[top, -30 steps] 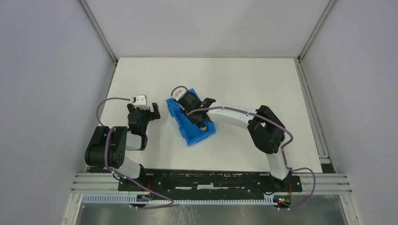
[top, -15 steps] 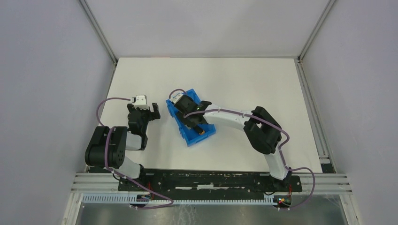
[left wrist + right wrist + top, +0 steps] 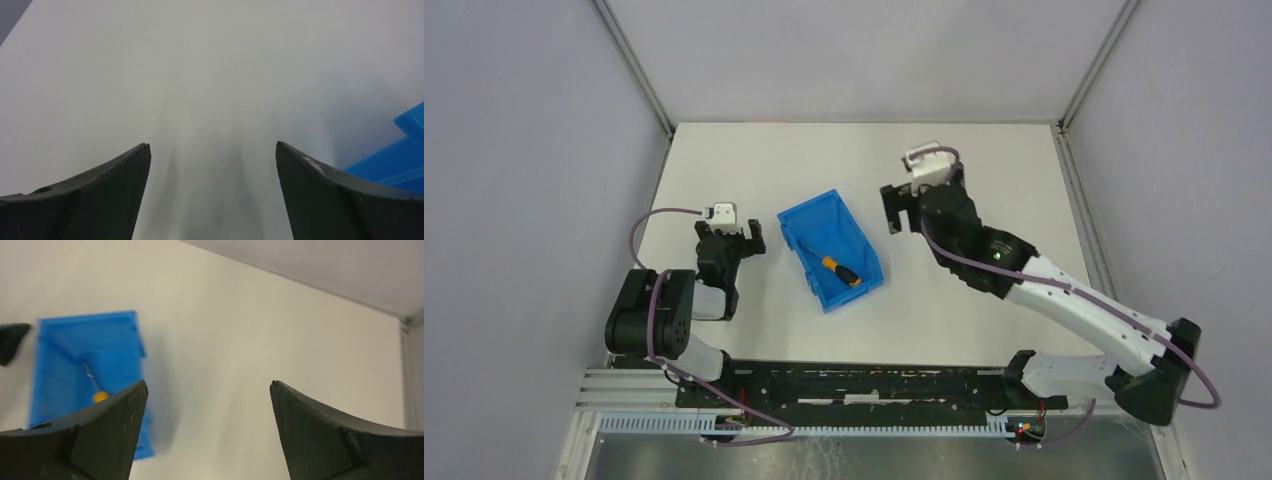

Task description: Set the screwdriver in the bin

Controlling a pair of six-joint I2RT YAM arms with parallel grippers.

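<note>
2 arms share 1 white table [image 3: 984,150]. We note the right arm [image 3: 1064,300] stretched long from its base at the near right, its wrist out over the far middle of the table. The left arm [image 3: 659,310] sits folded at the near left, wrist pointing away from its base.

Bin [image 3: 814,228]: bright blue, lying at a slant at mid-table, between the 2 grippers and nearer the left one. In the left wrist view we catch only a blue corner of it at the right edge.

Right gripper [image 3: 207,385]: jaws spread wide, nothing between them, only bare white table below. It hangs to the right of the bin, well apart from it.

Left gripper [image 3: 212,145]: jaws also wide, nothing held, white surface between the fingers. It sits just left of the bin; we see no contact.

Screwdriver [image 3: 839,270]: lies loose on the bin floor, diagonal, toward the lower front end. The orange and black handle points to the near end, the thin grey shaft to the far end. In the right wrist view the handle's end slips behind that gripper's finger.
</note>
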